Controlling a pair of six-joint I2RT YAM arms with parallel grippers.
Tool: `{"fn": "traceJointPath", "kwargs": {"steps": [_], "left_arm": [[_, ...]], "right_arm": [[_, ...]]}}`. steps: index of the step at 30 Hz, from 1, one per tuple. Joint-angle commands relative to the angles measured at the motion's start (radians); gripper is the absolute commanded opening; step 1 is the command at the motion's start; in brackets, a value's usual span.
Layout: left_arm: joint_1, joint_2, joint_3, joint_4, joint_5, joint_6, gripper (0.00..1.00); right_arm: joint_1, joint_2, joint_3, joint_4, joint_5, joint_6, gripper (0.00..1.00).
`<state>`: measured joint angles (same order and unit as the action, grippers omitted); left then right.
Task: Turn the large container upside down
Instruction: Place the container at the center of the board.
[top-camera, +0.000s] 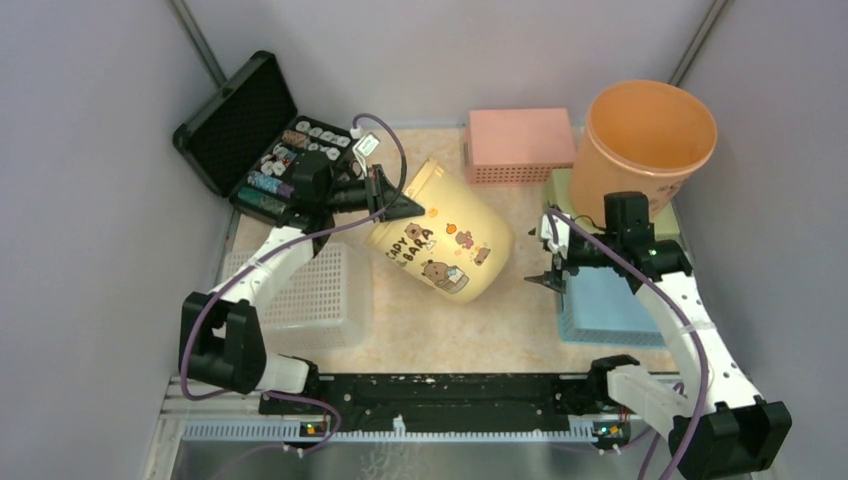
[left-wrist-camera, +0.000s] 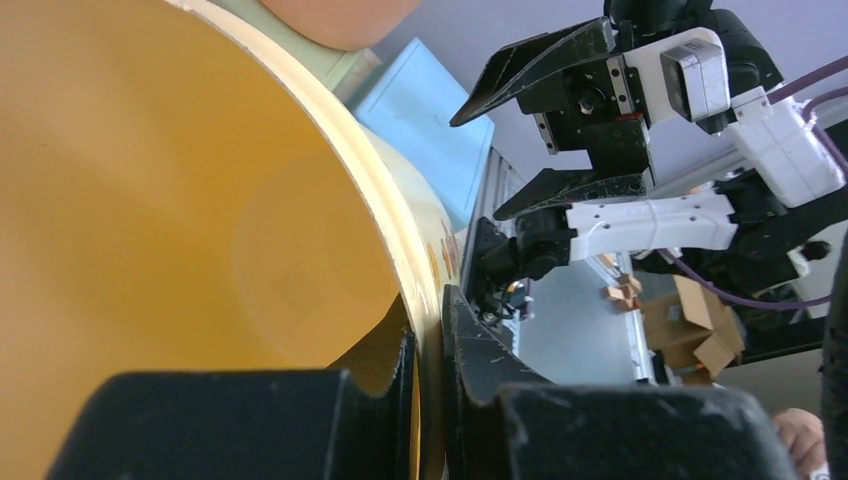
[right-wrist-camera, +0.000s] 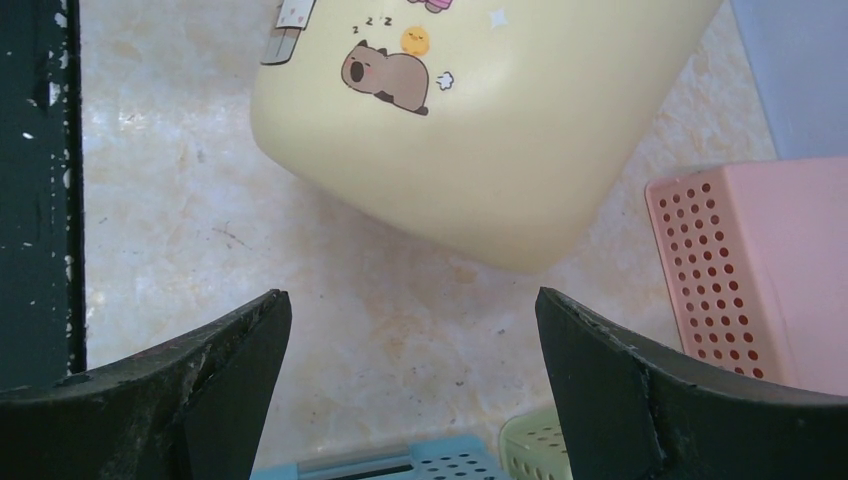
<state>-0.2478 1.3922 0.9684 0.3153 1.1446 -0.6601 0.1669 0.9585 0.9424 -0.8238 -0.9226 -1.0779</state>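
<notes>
The container (top-camera: 440, 240) is held tilted over the middle of the tabletop (top-camera: 450, 330), with its mouth turned toward the far left and its base toward the near right. Its rim is clamped by the left fingers (left-wrist-camera: 480, 350), one inside the wall and one outside. The right fingers (right-wrist-camera: 230, 350) are spread wide apart with nothing between them, near the container but apart from it, over the bare tabletop.

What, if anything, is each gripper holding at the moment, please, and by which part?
The left gripper pinches the yellow container by its rim, one finger inside, one outside. The right gripper is open and holds nothing.
</notes>
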Motion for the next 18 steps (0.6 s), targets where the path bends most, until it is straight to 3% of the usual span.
{"fn": "traceJointPath", "kwargs": {"steps": [1,4,10,18], "left_arm": [[0.005,0.023,0.029,-0.137,-0.090,0.217,0.13],[0.005,0.028,0.047,-0.176,-0.104,0.277,0.25],[0.006,0.032,0.090,-0.282,-0.177,0.373,0.36],[0.005,0.018,0.132,-0.393,-0.278,0.471,0.41]], "right_arm": [[0.016,-0.003,-0.053,0.229,0.015,0.092,0.91],[0.021,0.001,-0.099,0.325,0.046,0.144,0.92],[0.045,0.050,-0.148,0.455,0.096,0.245,0.93],[0.060,0.072,-0.165,0.524,0.128,0.295,0.93]]}}
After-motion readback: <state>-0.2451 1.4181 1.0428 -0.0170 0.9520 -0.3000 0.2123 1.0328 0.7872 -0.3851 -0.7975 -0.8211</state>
